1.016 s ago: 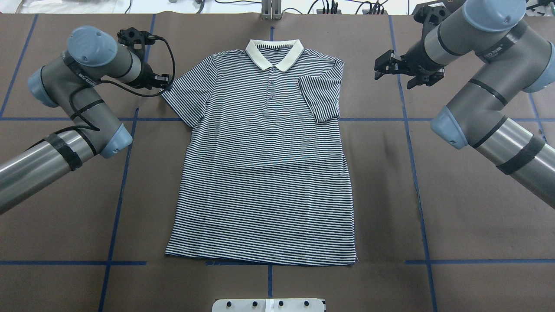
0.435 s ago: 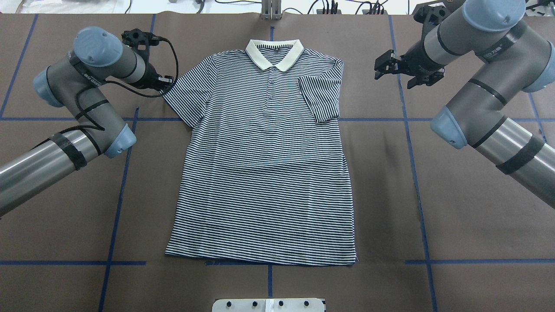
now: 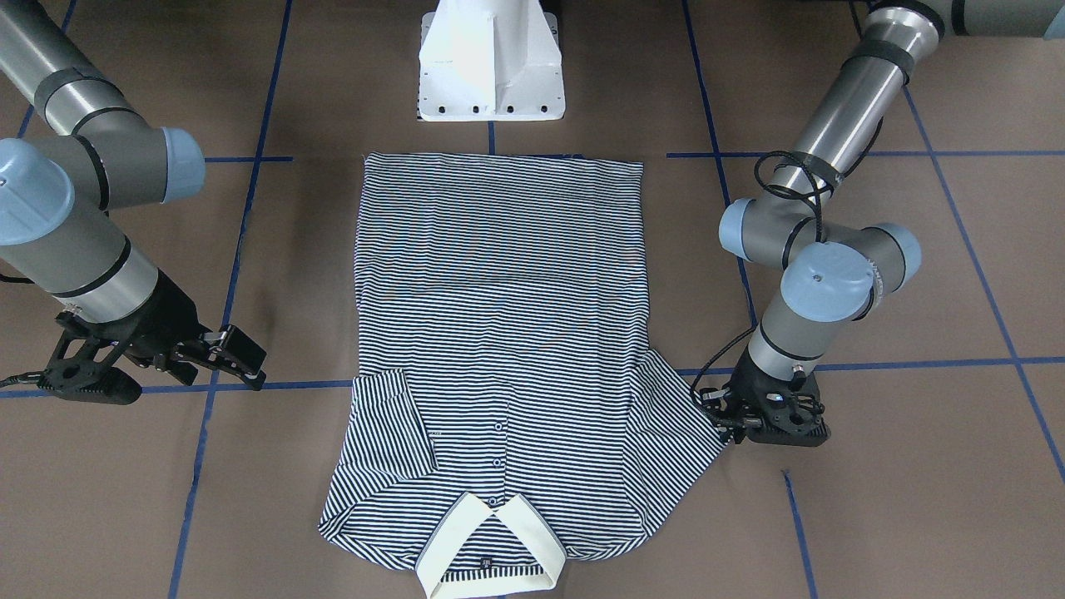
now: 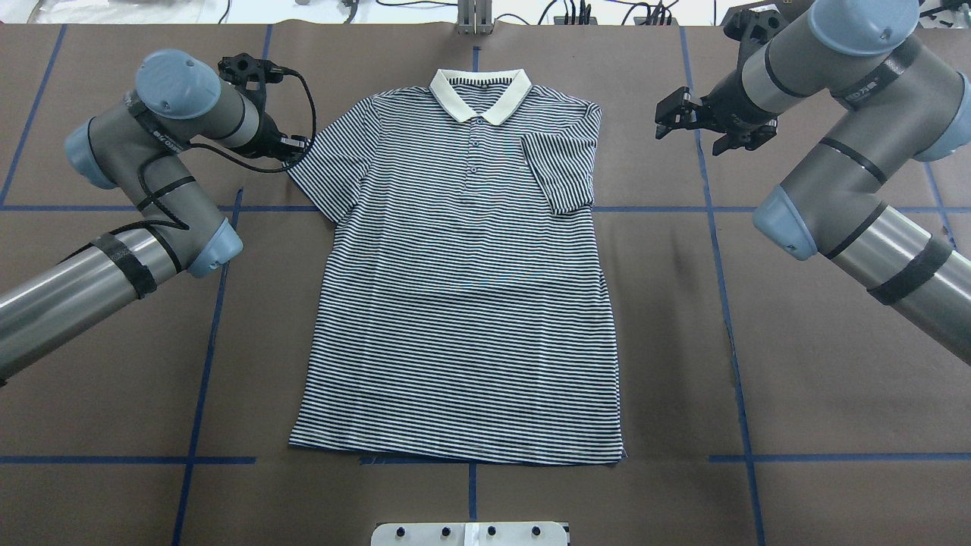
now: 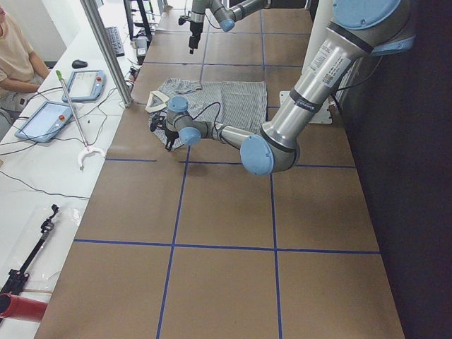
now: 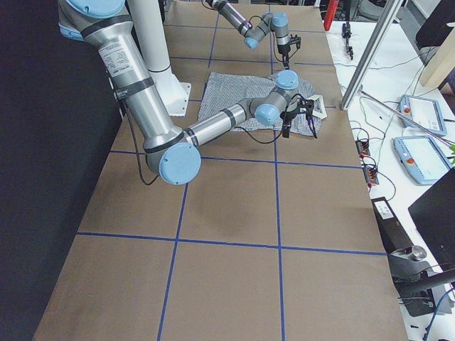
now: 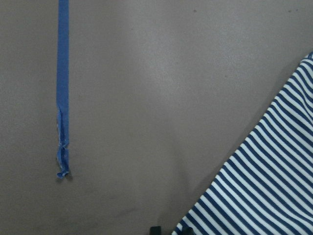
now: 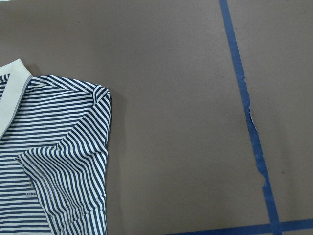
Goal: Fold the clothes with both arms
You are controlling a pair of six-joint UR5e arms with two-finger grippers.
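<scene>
1. Took clock bearings from overhead, with 12 o'clock set away from the robot. Found white pedestal base (image 3: 491, 62) at 6 o'clock, just beyond the hem.
2. Found polo shirt (image 4: 463, 303) spread flat and face up at mid-table, with hem at 6 and cream collar (image 4: 479, 95) at 12.
3. Noted sleeve at 2 o'clock (image 4: 561, 171) already folded inward over the chest. Noted sleeve at 10 o'clock (image 4: 330, 171) not yet folded, lying open on the table.
4. Located left gripper (image 3: 736, 420) low at the tip of the 10 o'clock sleeve, touching or just beside it. Found its fingers nearly shut.
5. Located right gripper (image 4: 667, 116) at 2 o'clock, apart from the cloth, fingers spread and holding nothing.
6. Judged risks:
   - missing the sleeve edge or slipping off it, owing to a grip at the very tip;
   - dragging the shoulder and skewing the body, owing to too low a carry;
   - disturbing the folded sleeve, owing to an over-long sweep.
7. Recorded brown table covering (image 4: 758, 379), gridded with blue tape lines (image 4: 205, 341) and frayed in places.
8. Recorded cables (image 4: 576, 11) past 12 o'clock. Recorded a side bench with pendants (image 5: 44, 120) and a seated person (image 5: 14, 49).
</scene>
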